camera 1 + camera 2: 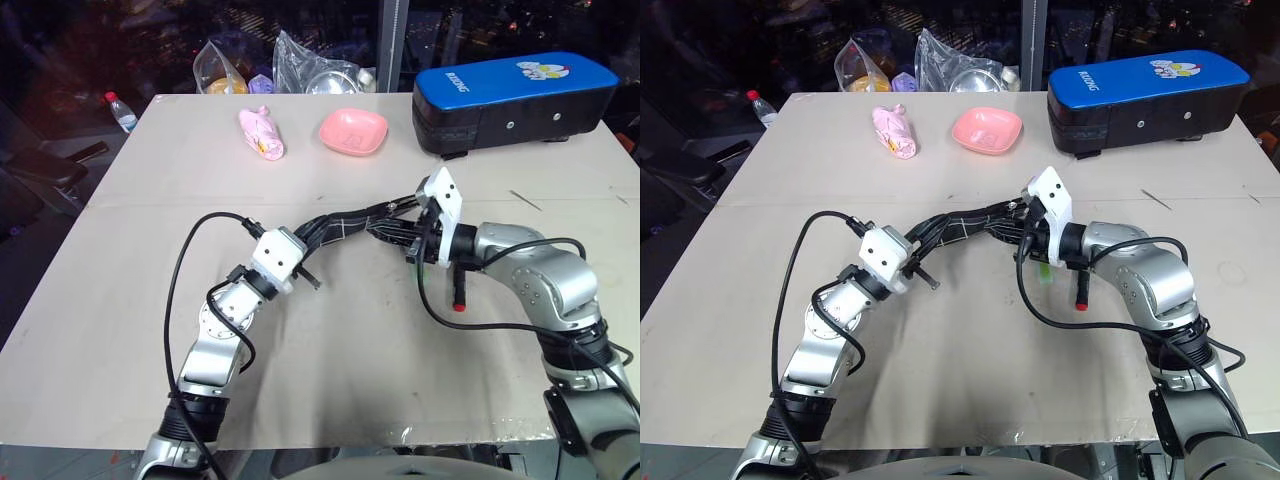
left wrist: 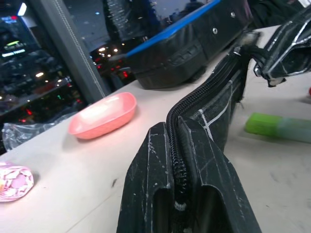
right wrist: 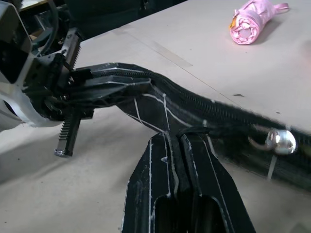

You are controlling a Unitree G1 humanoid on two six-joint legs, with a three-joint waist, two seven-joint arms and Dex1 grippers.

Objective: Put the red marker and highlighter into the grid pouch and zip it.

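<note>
2 grippers, left (image 1: 318, 285) and right (image 1: 412, 250), clamp an end of the pouch (image 1: 345, 230) and its zipper pull; with marker (image 1: 459, 290) and highlighter (image 1: 1044, 272) outside, zipping now would shut them out

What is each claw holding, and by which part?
Both hold the grid pouch: the left claw is shut on one end of its zipper edge, the right claw on the zipper's pull strap.
</note>
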